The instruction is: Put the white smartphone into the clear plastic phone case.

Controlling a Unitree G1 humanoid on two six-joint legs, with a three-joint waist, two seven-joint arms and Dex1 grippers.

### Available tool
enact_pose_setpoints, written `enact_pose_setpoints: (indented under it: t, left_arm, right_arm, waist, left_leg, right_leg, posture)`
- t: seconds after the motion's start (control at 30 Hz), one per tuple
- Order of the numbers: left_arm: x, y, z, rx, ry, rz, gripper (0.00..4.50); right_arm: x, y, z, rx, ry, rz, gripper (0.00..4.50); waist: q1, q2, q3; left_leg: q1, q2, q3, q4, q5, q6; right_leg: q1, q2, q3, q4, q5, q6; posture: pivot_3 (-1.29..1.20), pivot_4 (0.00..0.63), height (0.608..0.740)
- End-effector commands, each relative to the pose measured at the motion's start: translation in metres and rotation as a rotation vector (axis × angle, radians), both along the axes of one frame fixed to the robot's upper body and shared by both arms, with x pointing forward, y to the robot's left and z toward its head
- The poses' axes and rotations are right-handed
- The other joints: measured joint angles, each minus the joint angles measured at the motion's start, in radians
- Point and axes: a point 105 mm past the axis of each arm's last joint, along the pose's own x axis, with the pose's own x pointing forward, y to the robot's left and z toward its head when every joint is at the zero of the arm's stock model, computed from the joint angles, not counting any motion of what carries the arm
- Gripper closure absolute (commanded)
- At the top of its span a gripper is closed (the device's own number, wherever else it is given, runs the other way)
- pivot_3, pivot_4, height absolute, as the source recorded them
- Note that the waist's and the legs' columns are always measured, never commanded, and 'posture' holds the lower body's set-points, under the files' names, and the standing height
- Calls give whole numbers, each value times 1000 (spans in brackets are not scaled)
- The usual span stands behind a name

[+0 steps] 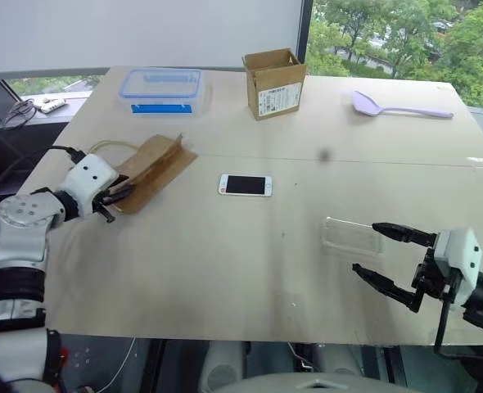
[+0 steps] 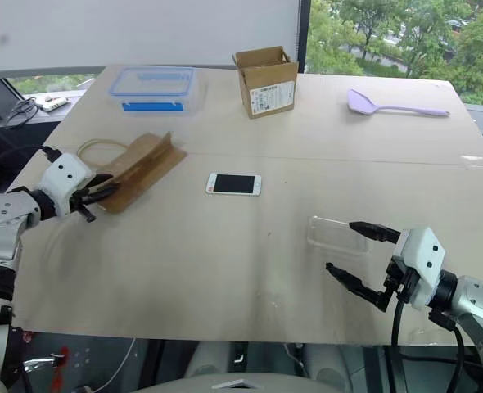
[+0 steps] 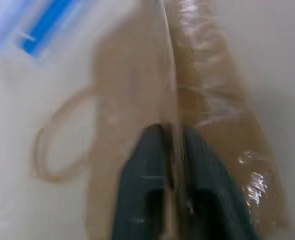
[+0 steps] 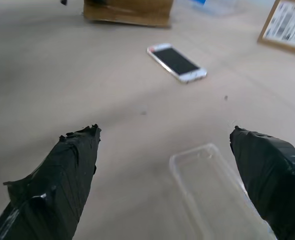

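Observation:
The white smartphone point(image 1: 245, 185) lies flat, screen up, near the middle of the table. The clear plastic phone case point(image 1: 350, 234) lies empty on the table to the right of it, nearer the front edge. My right gripper point(image 1: 366, 247) hovers open just right of the case, one finger over its far edge and one in front of it. In the right wrist view the case point(image 4: 217, 195) sits between the wide-apart fingertips point(image 4: 82, 150), with the phone point(image 4: 176, 62) farther off. My left gripper point(image 1: 119, 196) is at the table's left, shut on a fold of a brown paper bag point(image 3: 207, 100).
A clear box with a blue lid point(image 1: 161, 88) and an open cardboard box point(image 1: 274, 82) stand at the back. A lilac spatula point(image 1: 397, 106) lies at the back right. The brown paper bag point(image 1: 153, 168) with its cord handle lies left of the phone.

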Motion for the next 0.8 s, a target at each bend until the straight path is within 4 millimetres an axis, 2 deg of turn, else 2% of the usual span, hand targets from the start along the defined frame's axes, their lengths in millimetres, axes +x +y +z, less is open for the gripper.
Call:
enact_pose_setpoints:
  t: [0.03, 0.07, 0.1, 0.13, 0.17, 0.37, 0.47, 0.53, 0.6, 0.73, 0.8]
  left_arm:
    - [-6, -40, 37, -162, -46, -180, 1740]
    - [-13, -60, 43, -230, -15, -264, 1232]
    - [-21, -79, 46, -287, 36, -337, 485]
    - [-29, -98, 47, -322, 93, -410, 485]
    - [-36, -113, 46, -334, 141, -469, 103]
    - [-55, -210, 22, -293, 274, -738, 103]
    - [-51, -237, 10, -193, 314, -762, 103]
    - [-39, -263, 1, -131, 332, -798, 103]
    - [-34, -278, -7, -92, 344, -833, 103]
    - [-39, -316, -33, -22, 373, -947, 103]
    - [-43, -336, -38, -32, 373, -994, 103]
  right_arm:
    - [-3, 0, 4, -14, -29, 4, 0]
    - [-5, -1, 2, -15, -24, -5, 0]
    - [-6, -1, 1, -16, -20, -10, 0]
    - [-8, -1, 0, -17, -17, -15, 0]
    - [-10, -1, -1, -18, -14, -19, 0]
    - [-20, -11, -2, -29, 8, -89, 0]
    - [-31, -20, -4, -70, 33, -130, 0]
    - [-45, -30, -4, -89, 63, -187, 0]
    - [-54, -34, -4, -100, 83, -225, 0]
    - [-73, -41, -3, -103, 126, -324, 0]
    - [-81, -43, -5, -105, 148, -366, 0]
  waist:
    - [-1, 0, 0]
    - [-3, 0, 0]
    - [-5, 0, 0]
    - [-8, 0, 0]
    - [-10, 0, 0]
    - [-7, 2, -1]
    - [-6, 1, -1]
    - [-2, 2, -1]
    - [2, 3, -2]
    - [-9, 4, -2]
    - [-11, 4, -2]
  left_leg:
    - [0, 0, -1, 0, 0, 0]
    - [0, 0, 0, 0, 0, 0]
    - [0, 0, -1, 0, 0, 0]
    - [0, 0, 0, 0, 0, 0]
    - [0, 0, 0, 0, 0, 0]
    - [2, -1, 0, 1, 0, 0]
    - [2, -1, -1, 2, 0, 0]
    - [2, -1, -1, 2, 0, 0]
    - [1, -2, -2, 3, 0, 0]
    - [2, -2, -1, 2, 0, 0]
    - [1, -2, -1, 2, 0, 0]
  right_leg:
    - [0, 0, 0, 0, 0, 0]
    - [0, 0, 0, 0, 0, 0]
    - [0, 1, 0, 1, 0, 0]
    - [0, 1, 0, 1, 0, 0]
    - [0, 1, 1, 1, 0, 0]
    - [1, 2, 2, 1, -2, 4]
    - [1, 3, 2, 2, -2, 4]
    - [1, 4, 3, 2, -2, 4]
    - [2, 4, 2, 2, -2, 4]
    - [1, 4, 4, 1, -2, 4]
    - [1, 4, 4, 1, -2, 4]
  posture:
    - [0, 150, 740]
    - [0, 150, 740]
    - [0, 150, 740]
    - [0, 150, 740]
    - [0, 150, 740]
    - [0, 150, 740]
    - [0, 150, 740]
    - [0, 150, 740]
    - [0, 150, 740]
    - [0, 150, 740]
    - [0, 150, 740]
